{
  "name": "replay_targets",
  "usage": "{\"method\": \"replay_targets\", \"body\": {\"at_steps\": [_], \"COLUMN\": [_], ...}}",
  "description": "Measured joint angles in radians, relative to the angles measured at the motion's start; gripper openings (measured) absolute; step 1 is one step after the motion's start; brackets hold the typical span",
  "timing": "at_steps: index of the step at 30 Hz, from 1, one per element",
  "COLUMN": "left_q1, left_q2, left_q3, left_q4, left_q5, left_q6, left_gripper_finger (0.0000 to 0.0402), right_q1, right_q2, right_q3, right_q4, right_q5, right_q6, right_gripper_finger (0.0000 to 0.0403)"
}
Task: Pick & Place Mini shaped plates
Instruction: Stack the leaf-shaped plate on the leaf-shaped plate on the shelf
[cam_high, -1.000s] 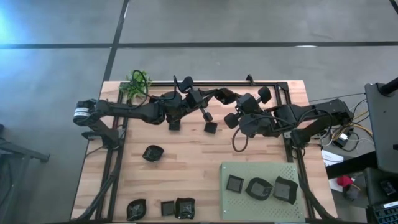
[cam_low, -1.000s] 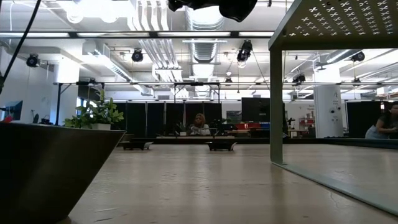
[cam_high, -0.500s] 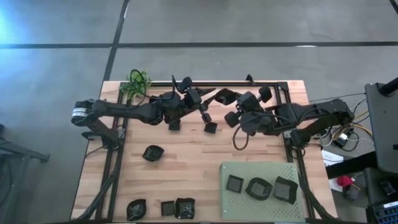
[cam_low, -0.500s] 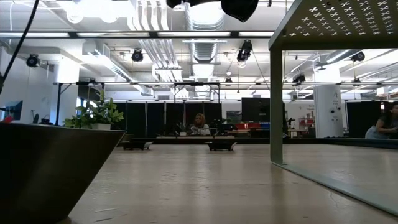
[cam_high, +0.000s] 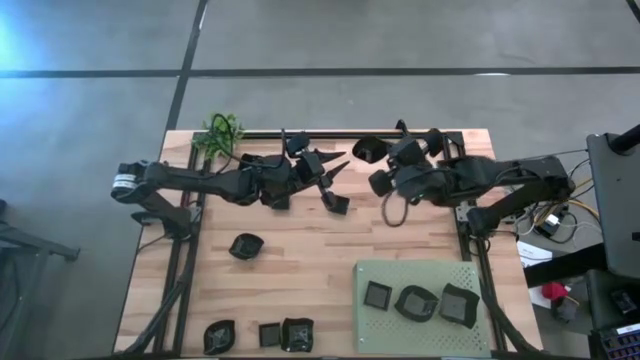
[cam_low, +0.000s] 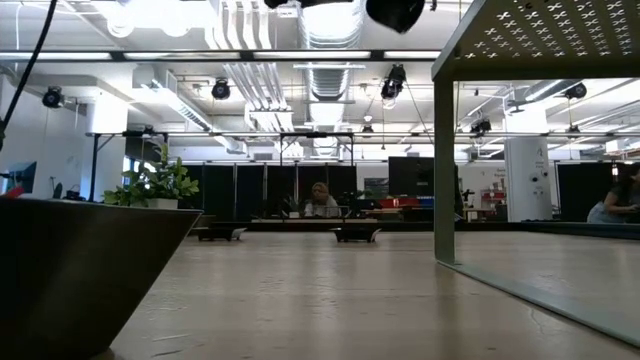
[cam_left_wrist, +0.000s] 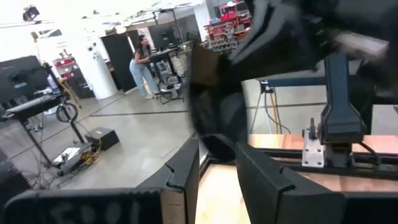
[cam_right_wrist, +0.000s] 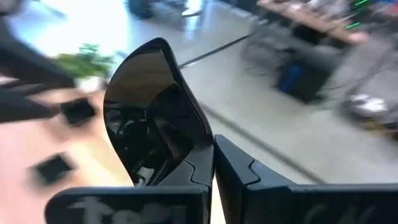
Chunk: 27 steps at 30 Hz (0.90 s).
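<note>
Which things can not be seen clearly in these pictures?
- Low view: a dark dish at the left edge is cut off; both arms are mostly above the frame.
- Right wrist view: table plates are blurred.
- High view: the left gripper is too small to judge.

Three plates (cam_high: 418, 302) on green mat (cam_high: 478, 335)

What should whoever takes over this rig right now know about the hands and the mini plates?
The left hand is open and empty, over the far middle of the table.
The right hand is shut on a dark plate, held in the air close to the left hand.
Done: three plates lie on the green mat.
Left: place the held plate, then the square plate by the left hand, the rounded plate mid-left, and the near-edge plates.
</note>
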Motion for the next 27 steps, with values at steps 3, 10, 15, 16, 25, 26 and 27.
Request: {"method": "replay_targets", "body": {"at_steps": [3,10,15,16,25,26,27], "left_q1": [0.0,0.002,0.002,0.002,0.004,0.005,0.007], "left_q2": [-0.037,-0.107,-0.134,-0.136,-0.139,-0.139,-0.139], "left_q3": [0.0,0.0,0.0,0.0,-0.001,-0.001,-0.001], "left_q4": [-0.045,-0.148,-0.171,-0.173,-0.219,-0.224,-0.231], "left_q5": [-0.007,-0.008,-0.009,-0.012,-0.088,-0.088,-0.088], "left_q6": [-0.037,-0.062,-0.063,-0.062,-0.084,-0.097,-0.112], "left_gripper_finger": [0.0101,0.0101,0.0101,0.0101,0.0101,0.0101,0.0101], "right_q1": [0.0,-0.003,-0.003,-0.003,0.018,0.028,0.039], "right_q2": [-0.048,-0.119,-0.12,-0.12,-0.083,-0.07,-0.057], "right_q3": [0.015,0.037,0.043,0.043,0.033,0.03,0.029], "right_q4": [-0.018,-0.2,-0.287,-0.293,-0.299,-0.31,-0.325], "right_q5": [-0.135,-0.581,-0.928,-1.0,-1.437,-1.461,-1.485], "right_q6": [0.0,0.0,-0.009,-0.009,0.015,0.003,-0.006], "right_gripper_finger": [0.0008,0.0008,0.0008,0.0008,0.0008,0.0008,0.0008]}}
